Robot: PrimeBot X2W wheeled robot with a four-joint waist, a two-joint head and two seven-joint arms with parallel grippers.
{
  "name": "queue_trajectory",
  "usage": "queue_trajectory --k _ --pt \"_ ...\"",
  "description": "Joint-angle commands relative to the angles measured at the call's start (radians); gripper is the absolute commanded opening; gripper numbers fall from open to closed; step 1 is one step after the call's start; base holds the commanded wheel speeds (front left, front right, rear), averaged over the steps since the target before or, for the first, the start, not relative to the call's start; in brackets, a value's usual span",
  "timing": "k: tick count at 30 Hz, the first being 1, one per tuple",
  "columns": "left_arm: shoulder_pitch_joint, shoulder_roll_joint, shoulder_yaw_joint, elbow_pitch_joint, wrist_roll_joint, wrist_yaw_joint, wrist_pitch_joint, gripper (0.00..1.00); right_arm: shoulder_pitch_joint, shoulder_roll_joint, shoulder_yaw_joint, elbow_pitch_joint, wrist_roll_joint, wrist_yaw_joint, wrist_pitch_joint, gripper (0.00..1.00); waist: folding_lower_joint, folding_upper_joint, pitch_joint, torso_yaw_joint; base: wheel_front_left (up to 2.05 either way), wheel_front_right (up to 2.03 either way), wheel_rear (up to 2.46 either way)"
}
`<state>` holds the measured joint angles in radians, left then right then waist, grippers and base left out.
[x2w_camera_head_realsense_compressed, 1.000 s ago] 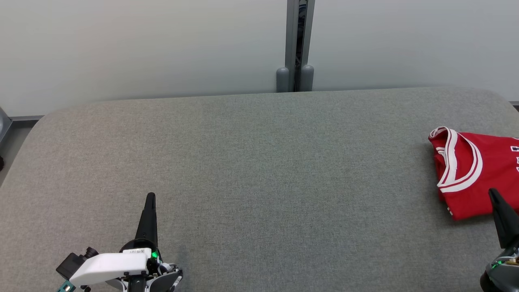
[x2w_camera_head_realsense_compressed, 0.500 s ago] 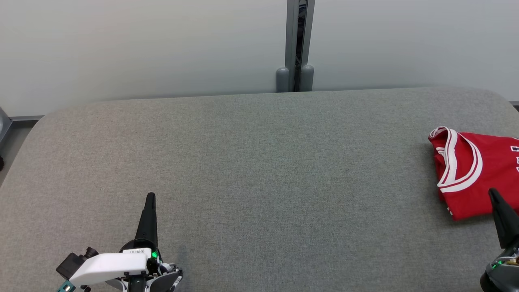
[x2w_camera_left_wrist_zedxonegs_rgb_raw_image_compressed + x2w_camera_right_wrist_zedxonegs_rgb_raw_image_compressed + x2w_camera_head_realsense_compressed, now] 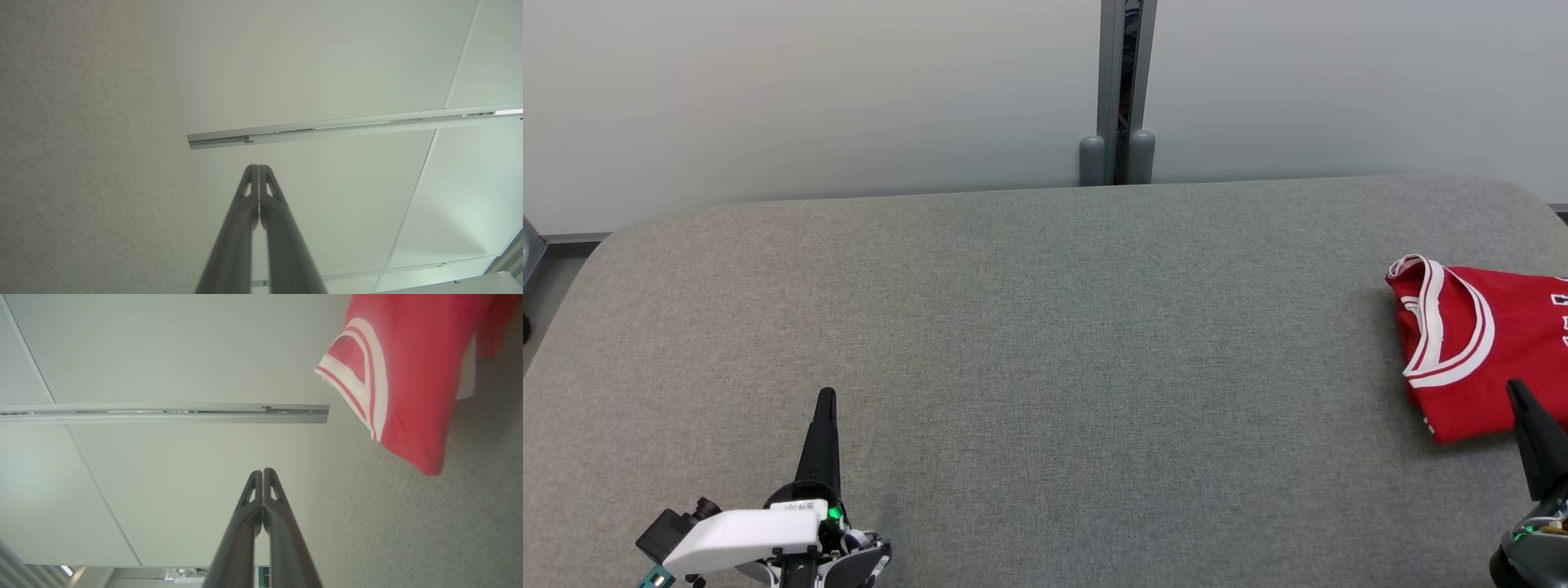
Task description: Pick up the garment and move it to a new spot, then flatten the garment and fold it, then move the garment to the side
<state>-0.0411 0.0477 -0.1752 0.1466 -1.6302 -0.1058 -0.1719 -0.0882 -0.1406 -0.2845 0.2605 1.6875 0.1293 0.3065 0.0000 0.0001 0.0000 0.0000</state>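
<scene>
Garment [image 3: 1478, 351]: red, sleeveless-looking top with white banded trim, lying in a compact folded shape at the far right of the grey fabric worktop [image 3: 1045, 327], its right part cut off by the edge of the head view. Neck opening turned toward the worktop's middle.

Left tool [image 3: 826, 396] at lower left of the head view, well apart from the garment, pointing up the view over bare worktop. Dark fingers pressed together, nothing between them. Same seen in the left wrist view: left tool [image 3: 258, 167] with both fingers meeting along their length, aimed toward the pale wall [image 3: 809, 90].

Right tool [image 3: 1513, 385] at lower right, its tip overlapping the garment's near edge in the head view. Fingers likewise pressed together and holding nothing. From the right wrist view, right tool [image 3: 262, 471] standing clear of the cloth, with the garment [image 3: 412, 375] off to one side and grey worktop showing between them.

Grey metal post [image 3: 1117, 82] upright behind the worktop's far edge, splitting the wall in two panels.

Compared with a second ago and half a second ago: no difference. Garment in the same place and shape, both tools in the same positions, camera framing unchanged.
</scene>
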Motion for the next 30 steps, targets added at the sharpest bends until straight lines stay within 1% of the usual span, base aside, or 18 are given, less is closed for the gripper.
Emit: queue_trajectory --k 1,30 --pt "-0.012 0.003 0.002 -0.002 -0.004 -0.006 0.002 0.0 -0.007 -0.003 -0.005 0.0 -0.004 0.002 0.004 0.0 0.0 -0.0001 0.0 0.0 0.0 0.0 0.0" --pt "-0.012 0.003 0.002 -0.002 -0.004 -0.006 0.002 0.0 -0.009 0.002 -0.012 0.0 -0.009 0.003 0.012 0.0 0.0 -0.0001 0.0 0.0 0.0 0.0 0.0"
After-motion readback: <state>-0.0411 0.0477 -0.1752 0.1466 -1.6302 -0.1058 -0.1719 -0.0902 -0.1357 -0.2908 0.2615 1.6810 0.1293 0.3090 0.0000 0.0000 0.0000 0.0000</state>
